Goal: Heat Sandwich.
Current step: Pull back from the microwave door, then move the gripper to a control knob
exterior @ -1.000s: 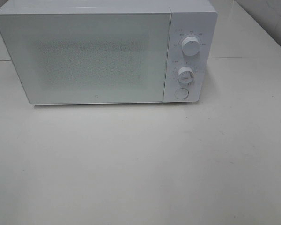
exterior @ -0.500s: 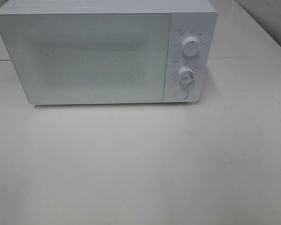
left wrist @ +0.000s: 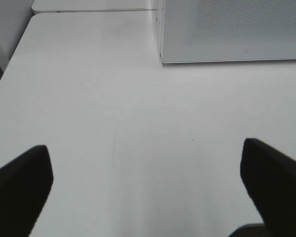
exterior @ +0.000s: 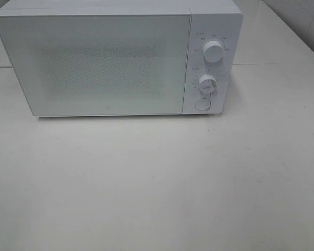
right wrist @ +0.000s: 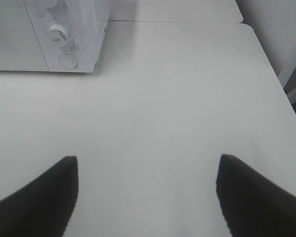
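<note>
The white tabletop [exterior: 157, 183] holds a microwave [exterior: 115, 31] at the back, with its door [exterior: 94, 65] shut. My left pincer [left wrist: 143, 145] and right pincer [right wrist: 147, 157] hang over the tabletop, wide apart and holding nothing. Beside the door are a top knob [exterior: 213, 52], a lower knob [exterior: 208, 83] and a button [exterior: 202, 104]. I cannot see the sandwich.

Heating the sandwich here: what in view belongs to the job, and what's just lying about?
Job: microwave, door shut; upper knob; lower knob; round button; left gripper and right gripper, both open. The sandwich is not in view.
Lying about: nothing; only the white table.
</note>
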Robot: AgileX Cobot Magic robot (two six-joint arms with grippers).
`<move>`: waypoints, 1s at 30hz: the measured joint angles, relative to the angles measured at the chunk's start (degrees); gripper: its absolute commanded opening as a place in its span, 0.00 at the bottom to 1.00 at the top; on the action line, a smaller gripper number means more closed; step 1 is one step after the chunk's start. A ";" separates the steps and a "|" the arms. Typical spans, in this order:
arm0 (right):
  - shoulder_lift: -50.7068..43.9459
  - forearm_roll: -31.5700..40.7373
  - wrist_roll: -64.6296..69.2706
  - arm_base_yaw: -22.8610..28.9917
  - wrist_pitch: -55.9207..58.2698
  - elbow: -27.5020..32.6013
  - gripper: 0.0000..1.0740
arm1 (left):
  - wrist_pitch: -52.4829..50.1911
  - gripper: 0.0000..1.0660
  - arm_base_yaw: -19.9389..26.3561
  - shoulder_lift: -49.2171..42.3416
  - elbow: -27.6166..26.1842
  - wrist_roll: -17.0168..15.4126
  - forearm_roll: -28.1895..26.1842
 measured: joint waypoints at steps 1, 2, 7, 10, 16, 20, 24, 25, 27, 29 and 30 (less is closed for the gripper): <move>0.00 0.00 0.00 0.00 0.00 0.00 0.70 | 0.00 0.92 0.00 0.00 0.00 0.00 0.00; 0.00 0.00 0.00 0.00 0.00 0.00 0.70 | 0.00 0.92 0.00 0.00 0.00 0.00 0.00; 0.00 0.00 0.00 0.00 0.00 0.00 0.70 | 0.00 0.92 0.00 0.00 0.00 0.00 0.00; 0.00 0.00 0.00 0.00 0.00 0.00 0.70 | 0.00 0.92 0.00 0.00 0.00 0.00 0.00; 0.00 0.00 0.00 0.00 0.00 0.00 0.70 | 0.00 0.92 0.00 0.00 0.00 0.00 0.00; 0.00 0.00 0.00 0.00 0.00 0.00 0.70 | 0.00 0.92 0.00 0.00 0.00 0.00 0.00; 0.00 0.00 0.00 0.00 0.00 0.00 0.70 | 0.00 0.92 0.00 0.00 0.00 0.00 0.00; 0.00 0.00 0.00 0.00 0.00 0.00 0.70 | 0.00 0.92 0.00 0.00 0.00 0.00 0.00; 0.00 0.00 0.00 0.00 0.00 0.00 0.70 | 0.00 0.92 0.00 0.00 0.00 0.00 0.00; 0.00 0.00 0.00 0.00 0.00 0.00 0.70 | -0.06 0.92 0.00 0.00 0.00 0.00 0.00; 0.00 0.00 0.00 0.00 0.00 0.00 0.70 | -0.06 0.92 0.00 0.00 0.00 0.00 0.00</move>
